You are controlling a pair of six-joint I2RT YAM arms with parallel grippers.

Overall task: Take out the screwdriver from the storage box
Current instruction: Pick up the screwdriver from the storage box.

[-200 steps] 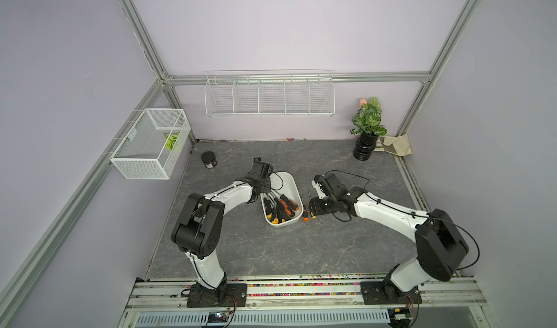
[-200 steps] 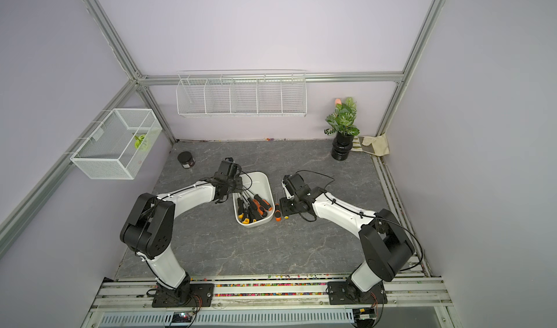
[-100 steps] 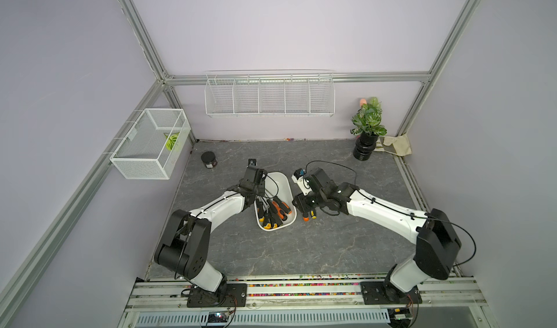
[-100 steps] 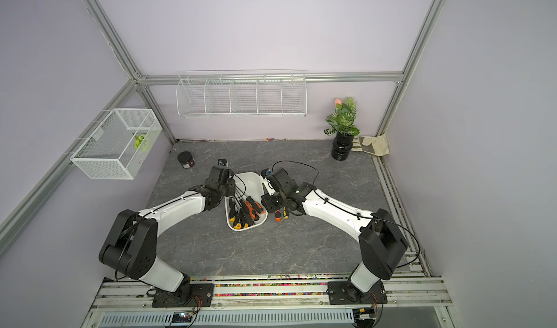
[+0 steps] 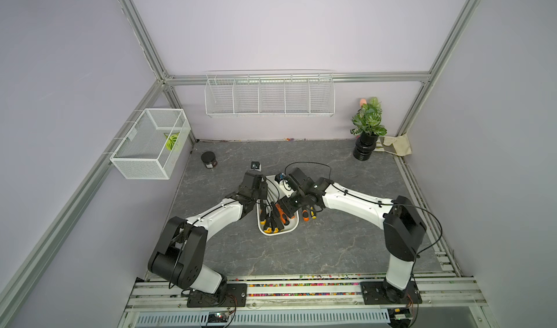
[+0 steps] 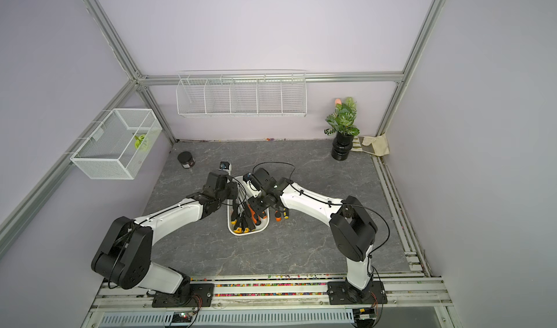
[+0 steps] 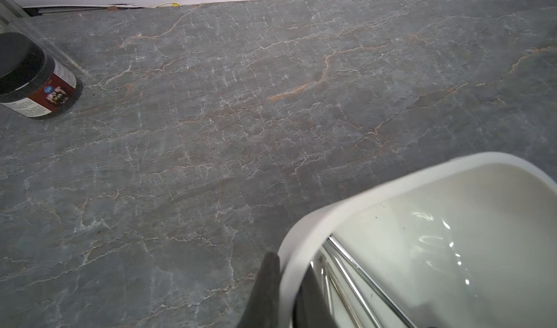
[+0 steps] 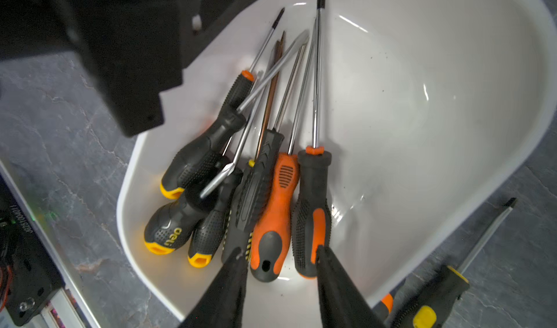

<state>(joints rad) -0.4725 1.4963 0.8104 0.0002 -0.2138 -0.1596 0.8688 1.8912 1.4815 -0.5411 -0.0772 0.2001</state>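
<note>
In the storage box [image 8: 452,100]: orange-black screwdriver [image 5: 283,216], tip toward 12 o'clock.
Right gripper [image 8: 278,281]: fingers apart, astride its handle.
Left gripper [image 7: 289,281]: clamped on the rim.

Screwdriver pile [image 8: 271,196] in storage box [image 8: 437,106], 2 screwdrivers [image 8: 434,293] adj.

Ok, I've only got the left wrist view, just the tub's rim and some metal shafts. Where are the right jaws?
Observer: The right gripper is over the storage box, jaws open either side of the orange-handled screwdriver.
Operator: Anything out already?
Observer: Two screwdrivers lie on the table beside the box, on the right arm's side.
Operator: How many inside?
Observer: I count six handles, bunched at one end.
</note>
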